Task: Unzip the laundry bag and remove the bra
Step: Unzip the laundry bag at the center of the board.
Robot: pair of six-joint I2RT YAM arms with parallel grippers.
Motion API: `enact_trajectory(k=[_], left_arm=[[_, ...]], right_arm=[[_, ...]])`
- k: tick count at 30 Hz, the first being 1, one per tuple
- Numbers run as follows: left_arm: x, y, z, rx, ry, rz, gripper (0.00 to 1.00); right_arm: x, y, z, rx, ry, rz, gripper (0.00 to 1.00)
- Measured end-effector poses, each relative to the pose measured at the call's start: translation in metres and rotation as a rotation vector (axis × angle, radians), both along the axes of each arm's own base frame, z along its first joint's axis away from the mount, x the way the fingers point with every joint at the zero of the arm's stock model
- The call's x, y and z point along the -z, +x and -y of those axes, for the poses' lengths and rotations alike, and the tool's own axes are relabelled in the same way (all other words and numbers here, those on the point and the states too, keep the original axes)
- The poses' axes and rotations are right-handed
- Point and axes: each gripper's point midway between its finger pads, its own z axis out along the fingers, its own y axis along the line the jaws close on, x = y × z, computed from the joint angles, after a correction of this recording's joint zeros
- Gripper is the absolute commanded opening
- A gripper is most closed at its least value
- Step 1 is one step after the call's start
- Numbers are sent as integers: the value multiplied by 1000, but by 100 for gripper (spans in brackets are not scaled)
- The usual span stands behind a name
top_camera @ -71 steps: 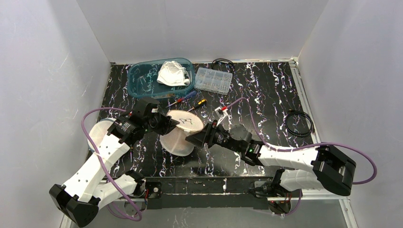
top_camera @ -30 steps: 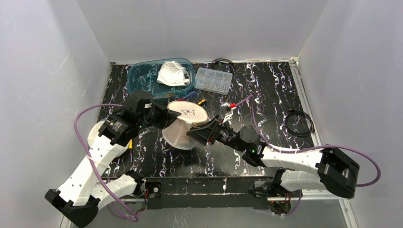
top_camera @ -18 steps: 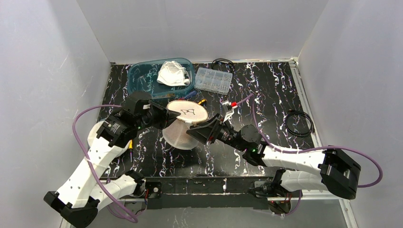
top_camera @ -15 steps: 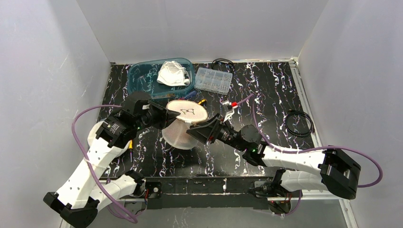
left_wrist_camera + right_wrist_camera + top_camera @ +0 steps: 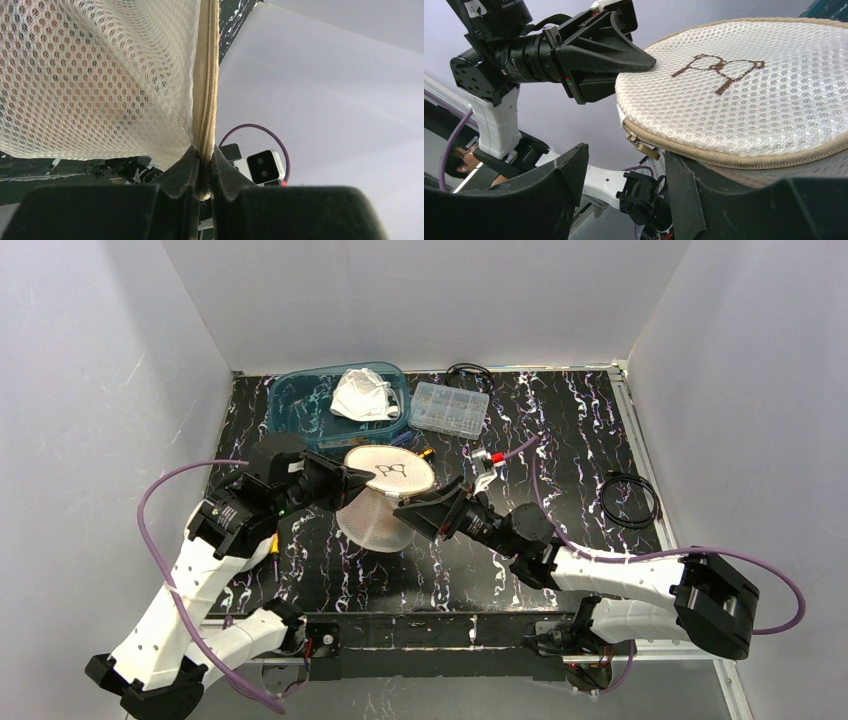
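Surface (image 5: 570, 430): black and marbled, carrying a tub and a box along its back edge.
Tub (image 5: 295, 405): teal, sitting at the back left, well apart from the work.
Bag (image 5: 385, 472): round cream mesh, hanging clear of the surface between the two arms. A second ago it was sitting lower and nearer, so it is being lifted and carried back.
Box (image 5: 450, 408): clear with compartments, lying just beside the tub.
Bra: not showing for certain through the mesh. It is judged to be lying inside, the zip being closed as far as can be seen.
Left fingers (image 5: 358, 480): pinching shut on the bag's rim and holding it aloft.
Right fingers (image 5: 412, 512): standing apart and gripping nothing, narrowing a little over the last second while reaching under the bag's near edge.
Zip (image 5: 205, 100): tan seam, running straight up from the left fingers' pinch.
Pull (image 5: 639, 146): small tan tab, dangling between the right fingers without touching either. With the bag now being held taut, it is judged to be the next thing to pinch; the unzipping is not yet starting.
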Motion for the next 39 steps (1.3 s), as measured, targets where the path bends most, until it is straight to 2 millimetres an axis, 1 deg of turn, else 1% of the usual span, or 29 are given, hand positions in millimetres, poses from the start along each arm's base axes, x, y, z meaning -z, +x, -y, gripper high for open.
enact_trajectory(k=[6,12,19,30,39], left_arm=[[0,-2,-2,-3,2,0,0],[1,-2,-2,-3,5,-5,0],[-3,-3,-3,-3,2,0,0],[-3,-3,-3,-3,2,0,0],[-3,-3,-3,-3,2,0,0]], right_arm=[[-8,-2,1,-7,28,17,63],[-14,-6,4,-20,40,30,59],[-14,-6,4,-21,35,28,53],[-10,-2,3,-3,14,13,38],[-7,2,3,17,3,3,23]])
